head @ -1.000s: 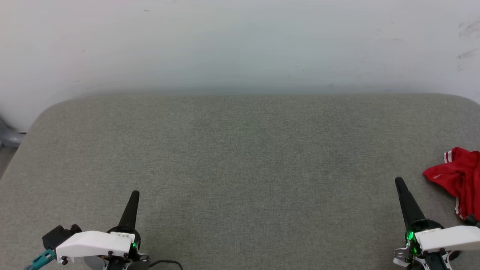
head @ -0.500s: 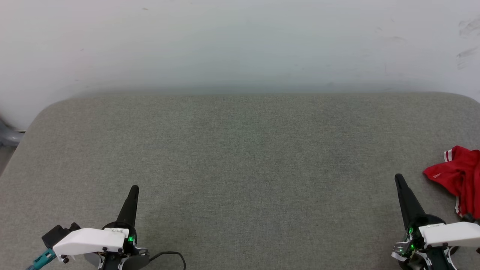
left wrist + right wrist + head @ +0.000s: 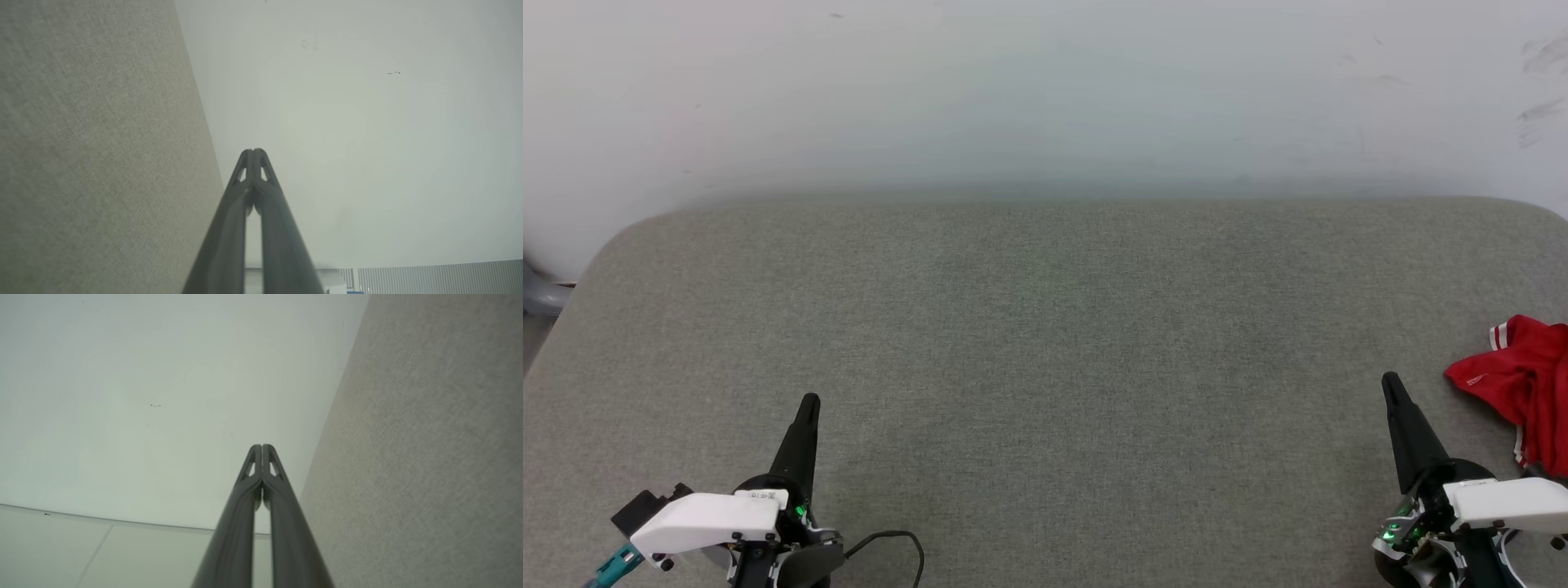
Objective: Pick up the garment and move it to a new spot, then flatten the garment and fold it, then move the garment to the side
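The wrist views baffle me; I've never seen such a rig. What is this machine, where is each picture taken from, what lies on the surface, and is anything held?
It is a two-armed robot. The wide picture comes from a camera on its head, looking down at a grey fabric surface before a pale wall. The left end effector shows at lower left, the right end effector at lower right; each is a pair of long dark fingers. The other two pictures come from wrist cameras looking along those fingers, so the surface appears tipped sideways. In both, the fingers are pressed together and empty: nothing is held. On the surface lies the garment, a crumpled red shirt with white-striped trim, at the far right; the right fingers do not touch it.
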You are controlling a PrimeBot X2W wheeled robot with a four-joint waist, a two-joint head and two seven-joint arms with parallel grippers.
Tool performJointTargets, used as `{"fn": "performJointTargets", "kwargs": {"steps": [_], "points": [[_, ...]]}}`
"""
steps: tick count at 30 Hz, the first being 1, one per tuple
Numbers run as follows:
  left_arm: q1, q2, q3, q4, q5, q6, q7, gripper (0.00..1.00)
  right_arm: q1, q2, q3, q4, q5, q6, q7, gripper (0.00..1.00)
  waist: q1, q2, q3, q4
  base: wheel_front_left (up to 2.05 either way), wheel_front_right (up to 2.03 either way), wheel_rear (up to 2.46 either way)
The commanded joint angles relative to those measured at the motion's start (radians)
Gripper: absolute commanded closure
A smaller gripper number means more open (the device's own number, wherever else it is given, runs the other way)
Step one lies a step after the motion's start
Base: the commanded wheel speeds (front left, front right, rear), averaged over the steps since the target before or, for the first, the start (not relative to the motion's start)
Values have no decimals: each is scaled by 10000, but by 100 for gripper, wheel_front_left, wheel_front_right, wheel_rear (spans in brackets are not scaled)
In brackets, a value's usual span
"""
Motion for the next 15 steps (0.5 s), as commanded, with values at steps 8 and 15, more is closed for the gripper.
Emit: {"fn": "performJointTargets", "kwargs": {"steps": [8, 15], "points": [[-236, -67, 133, 46, -635, -149, 196, 100, -320, -11, -22, 228, 700, -3, 75, 100, 0, 0, 34, -11, 0, 0, 0], [-241, -94, 177, 62, -858, -176, 246, 100, -342, 7, -43, 299, 920, -3, 103, 100, 0, 0, 51, -16, 0, 0, 0]]}}
